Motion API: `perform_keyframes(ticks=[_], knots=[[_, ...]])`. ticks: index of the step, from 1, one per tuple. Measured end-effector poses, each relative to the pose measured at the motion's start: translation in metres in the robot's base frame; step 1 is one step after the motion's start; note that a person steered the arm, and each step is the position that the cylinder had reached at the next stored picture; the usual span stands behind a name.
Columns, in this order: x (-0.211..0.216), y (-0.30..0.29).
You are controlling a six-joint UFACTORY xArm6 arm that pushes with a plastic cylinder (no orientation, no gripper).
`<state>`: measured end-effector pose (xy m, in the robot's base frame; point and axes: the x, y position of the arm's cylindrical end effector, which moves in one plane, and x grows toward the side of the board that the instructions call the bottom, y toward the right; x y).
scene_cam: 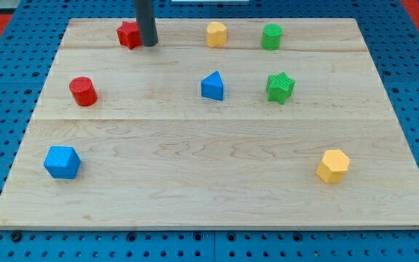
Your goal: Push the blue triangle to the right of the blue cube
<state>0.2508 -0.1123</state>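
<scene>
The blue triangle [212, 86] sits on the wooden board near the middle, a little toward the view's top. The blue cube [62, 161] sits near the view's bottom left. My tip [149, 44] is at the view's top, just right of the red star [129, 34], touching or almost touching it. The tip is up and left of the blue triangle and far above the blue cube.
A red cylinder [83, 91] lies at the left. A yellow block [217, 34] and a green cylinder [271, 36] lie along the top. A green star [280, 87] is right of the blue triangle. A yellow hexagonal block [333, 166] is at the bottom right.
</scene>
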Motion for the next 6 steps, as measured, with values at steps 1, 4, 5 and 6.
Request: perform_keyframes(ticks=[1, 4, 5, 6], knots=[[-0.011, -0.004], [-0.051, -0.043], [-0.041, -0.025], [-0.018, 0.007]])
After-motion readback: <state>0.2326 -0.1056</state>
